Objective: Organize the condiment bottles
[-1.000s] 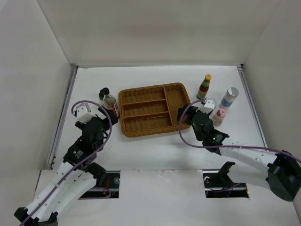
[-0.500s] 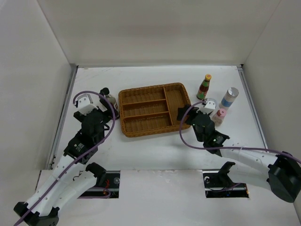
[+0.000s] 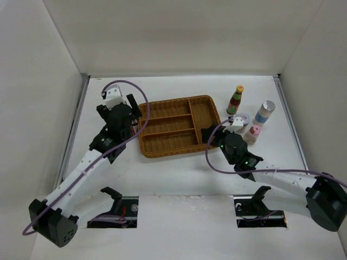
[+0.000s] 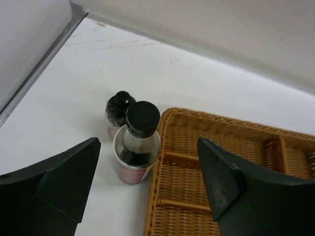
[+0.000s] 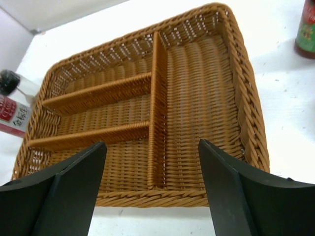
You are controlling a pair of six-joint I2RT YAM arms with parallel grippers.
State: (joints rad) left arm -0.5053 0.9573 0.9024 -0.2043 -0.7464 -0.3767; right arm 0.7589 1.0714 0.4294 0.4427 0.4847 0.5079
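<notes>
Two-arm station, condiment sorting, approach stage. Over the preceding second the left arm had swung from the near-left of the counter (image 3: 179,86) up to the wicker tray's (image 3: 176,101) left side. Its left claw (image 4: 147,142) stood spread wide and empty, one finger on either side of the black-capped bottle (image 4: 138,147) and touching neither flank. That bottle stood upright on the counter, just beside the tray's left rim, with the dark-lidded jar (image 4: 119,104) directly behind it. The right claw (image 5: 151,143), likewise spread and holding nothing, had eased slightly toward the tray's right edge, uncovering the pale-lidded jar (image 3: 241,118). Judged from this, the first pick was about to begin and no bottle had yet been placed. All four tray compartments, three long slots and one wide bay, held nothing. The yellow-capped sauce bottle (image 3: 235,100), blue-banded white bottle (image 3: 264,112) and pink-lidded jar (image 3: 253,132) stood on the counter right of the tray.
</notes>
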